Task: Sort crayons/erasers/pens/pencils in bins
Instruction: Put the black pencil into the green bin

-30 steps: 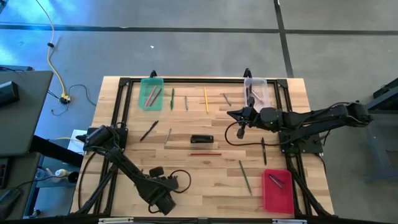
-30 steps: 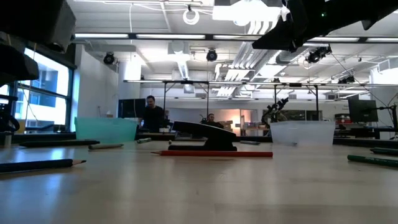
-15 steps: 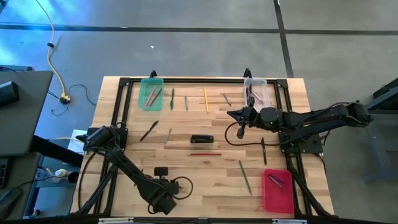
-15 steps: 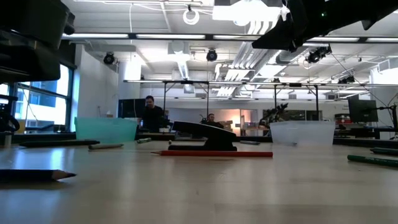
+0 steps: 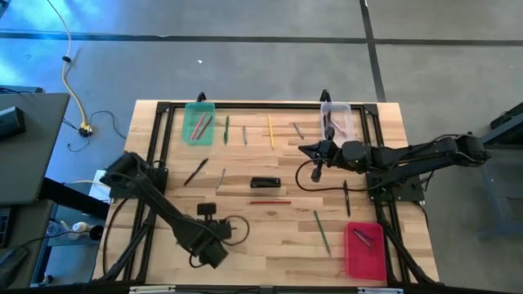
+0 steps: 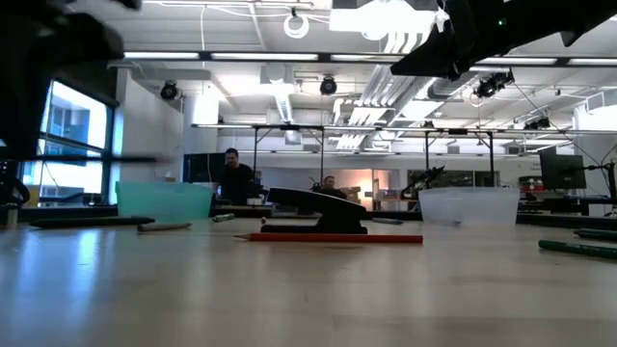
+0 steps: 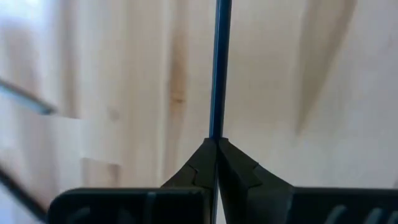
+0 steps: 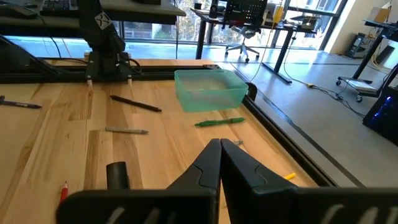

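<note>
Left wrist view is showing my left tool (image 7: 217, 155) pinching a thin dark stick (image 7: 219, 68), a pencil or pen as far as I am judging, which is running straight out ahead from between the fingertips over the bare wood of the counter (image 7: 311, 74). In the high view this tool (image 5: 207, 214) is sitting near the front of the counter, on my left half, with the stick too thin to make out there.

My right tool (image 5: 315, 152) is waiting with its fingers pressed together on nothing, just in front of the clear bin (image 5: 337, 119). The green bin (image 5: 198, 122) is lying well ahead of my left tool at the far edge, and the red bin (image 5: 364, 249) is off to its right at the near edge.

To do this step well, I am thinking the grip is the weak point: the stick is held near one end, so most of its length is hanging forward and could swing or slip. I am planning a level, unhurried lift before carrying, keeping clear of the black block (image 5: 265, 182) and the red pencil (image 5: 270, 202) ahead and to the right. Over the matching bin, I should be lining the stick along its long side before releasing low.
</note>
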`<state>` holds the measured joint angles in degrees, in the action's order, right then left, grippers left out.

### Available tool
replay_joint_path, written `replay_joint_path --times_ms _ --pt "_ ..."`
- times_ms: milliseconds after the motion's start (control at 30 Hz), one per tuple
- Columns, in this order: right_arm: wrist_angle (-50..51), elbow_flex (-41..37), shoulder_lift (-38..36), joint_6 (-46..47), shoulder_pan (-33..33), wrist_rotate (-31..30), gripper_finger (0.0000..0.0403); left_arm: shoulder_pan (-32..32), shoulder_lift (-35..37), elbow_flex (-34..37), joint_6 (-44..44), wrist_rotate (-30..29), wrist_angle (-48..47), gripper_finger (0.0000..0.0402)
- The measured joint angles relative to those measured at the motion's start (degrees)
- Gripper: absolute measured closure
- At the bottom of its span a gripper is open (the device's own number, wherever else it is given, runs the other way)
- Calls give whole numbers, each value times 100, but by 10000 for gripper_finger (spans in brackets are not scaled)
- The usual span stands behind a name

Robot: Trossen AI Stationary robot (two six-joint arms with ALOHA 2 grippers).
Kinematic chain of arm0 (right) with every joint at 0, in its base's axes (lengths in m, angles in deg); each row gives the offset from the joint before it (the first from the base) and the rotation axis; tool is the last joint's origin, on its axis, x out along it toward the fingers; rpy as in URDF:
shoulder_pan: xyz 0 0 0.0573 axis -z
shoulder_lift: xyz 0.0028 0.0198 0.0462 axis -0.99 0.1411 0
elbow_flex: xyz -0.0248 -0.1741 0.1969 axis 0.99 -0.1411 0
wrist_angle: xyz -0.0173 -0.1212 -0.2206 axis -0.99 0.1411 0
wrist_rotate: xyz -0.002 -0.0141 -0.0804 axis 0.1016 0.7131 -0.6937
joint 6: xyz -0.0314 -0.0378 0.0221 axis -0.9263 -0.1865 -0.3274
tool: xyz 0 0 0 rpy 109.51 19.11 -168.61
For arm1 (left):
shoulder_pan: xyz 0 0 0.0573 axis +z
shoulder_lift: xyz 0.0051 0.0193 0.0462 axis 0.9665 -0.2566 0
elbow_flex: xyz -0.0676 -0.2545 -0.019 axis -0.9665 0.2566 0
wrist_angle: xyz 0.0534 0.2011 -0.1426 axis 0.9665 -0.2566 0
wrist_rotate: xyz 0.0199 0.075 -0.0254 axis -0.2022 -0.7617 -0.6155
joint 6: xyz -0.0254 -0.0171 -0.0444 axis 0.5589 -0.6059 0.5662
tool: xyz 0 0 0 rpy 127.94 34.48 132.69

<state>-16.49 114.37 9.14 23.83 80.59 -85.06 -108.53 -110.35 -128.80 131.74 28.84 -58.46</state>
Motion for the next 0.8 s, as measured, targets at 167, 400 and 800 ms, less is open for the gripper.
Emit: replay_joint_path --times_ms 167,400,800 --pt "2 0 2 33 0 1 403 286 714 -2 314 -637 -300 401" --pt "9 0 2 42 0 1 403 827 1622 -15 376 -1308 -608 401" --pt "7 0 2 42 0 1 403 2029 2067 -15 -240 -1770 -1187 401"
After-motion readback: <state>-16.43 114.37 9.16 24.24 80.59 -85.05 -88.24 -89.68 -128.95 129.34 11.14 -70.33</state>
